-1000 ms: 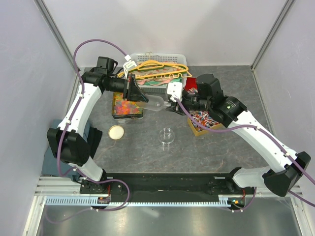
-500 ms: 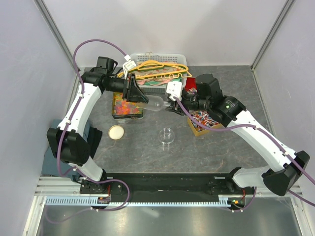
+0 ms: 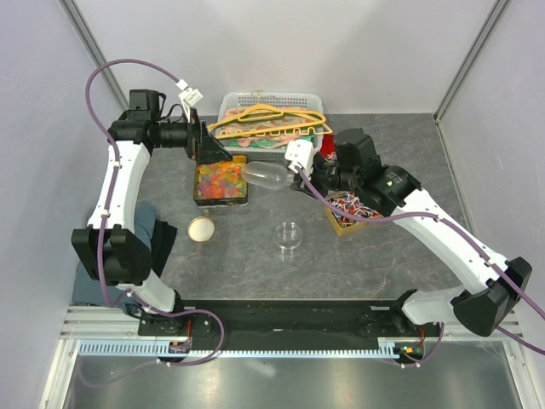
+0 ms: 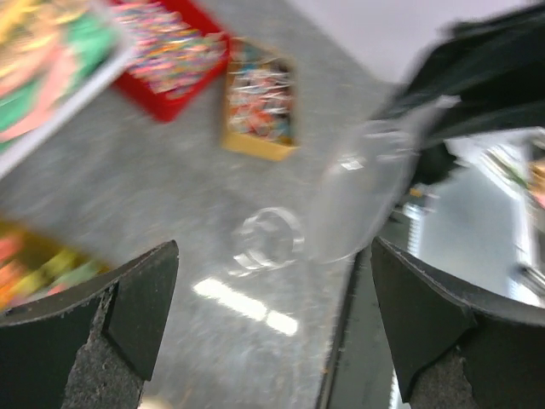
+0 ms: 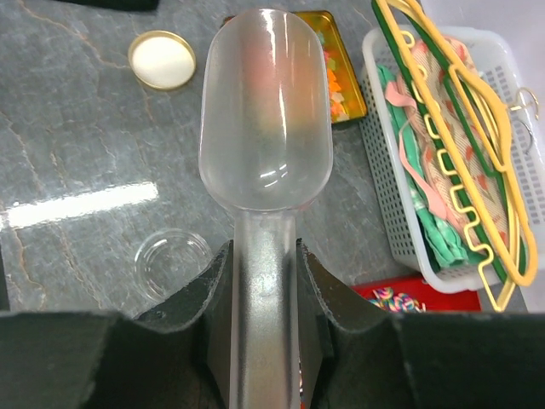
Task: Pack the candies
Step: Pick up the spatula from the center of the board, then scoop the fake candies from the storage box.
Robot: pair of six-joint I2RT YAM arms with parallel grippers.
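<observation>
Left gripper has backed off to the upper left, away from the clear scoop; jaws wide, nothing held. Right gripper clamps the scoop handle; the bowl looks empty and hovers at the right edge of the tin. Candies: gummies fill that tin; wrapped pieces sit in the yellow box, centre right, under the right arm. Clear dish and gold lid lie on the bench, lower centre, apart.

Clear, glossy plastic scoop — table polished, stone-like.
</observation>
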